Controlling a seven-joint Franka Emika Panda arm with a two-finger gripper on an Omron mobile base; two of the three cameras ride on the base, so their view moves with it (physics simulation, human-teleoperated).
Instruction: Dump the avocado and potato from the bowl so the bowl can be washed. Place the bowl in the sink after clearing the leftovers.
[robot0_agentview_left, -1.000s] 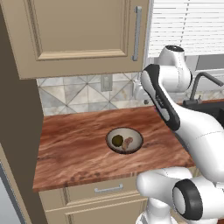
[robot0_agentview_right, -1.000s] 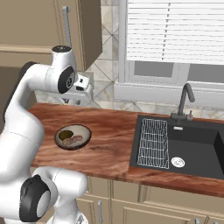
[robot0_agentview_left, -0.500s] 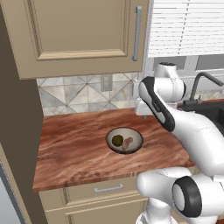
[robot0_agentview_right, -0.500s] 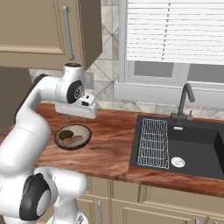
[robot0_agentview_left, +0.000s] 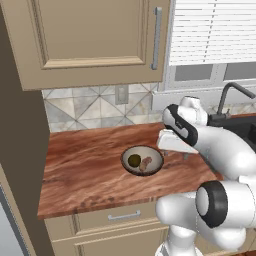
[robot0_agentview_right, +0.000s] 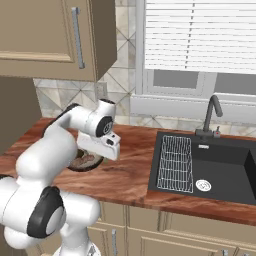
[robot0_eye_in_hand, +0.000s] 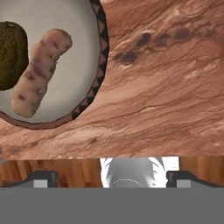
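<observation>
The bowl (robot0_agentview_left: 142, 161) sits mid-counter, cream inside with a brown patterned rim (robot0_eye_in_hand: 98, 65). Inside it lie the dark green avocado (robot0_agentview_left: 134, 160) (robot0_eye_in_hand: 8, 54) and, beside it, the tan-pink potato (robot0_agentview_left: 146, 163) (robot0_eye_in_hand: 39, 72). My gripper (robot0_agentview_left: 176, 155) (robot0_eye_in_hand: 111, 178) hangs low over the bare counter just right of the bowl, pointing down. It is open, its fingertips (robot0_eye_in_hand: 41, 178) wide apart with nothing between them. In the right base view my hand covers part of the bowl (robot0_agentview_right: 82, 162). The black sink (robot0_agentview_right: 220, 167) lies further right.
A white wire rack (robot0_agentview_right: 176, 164) lies in the sink's left part, a round silver drain (robot0_agentview_right: 203, 185) beside it, and a dark gooseneck faucet (robot0_agentview_right: 212, 117) behind. The wood-grain counter (robot0_agentview_left: 85, 170) stretches left of the bowl. An upper cabinet (robot0_agentview_left: 95, 40) hangs above.
The arm has swung down from high above the counter. The hand now sits low beside the bowl's right edge. Bowl and foods have not moved.
</observation>
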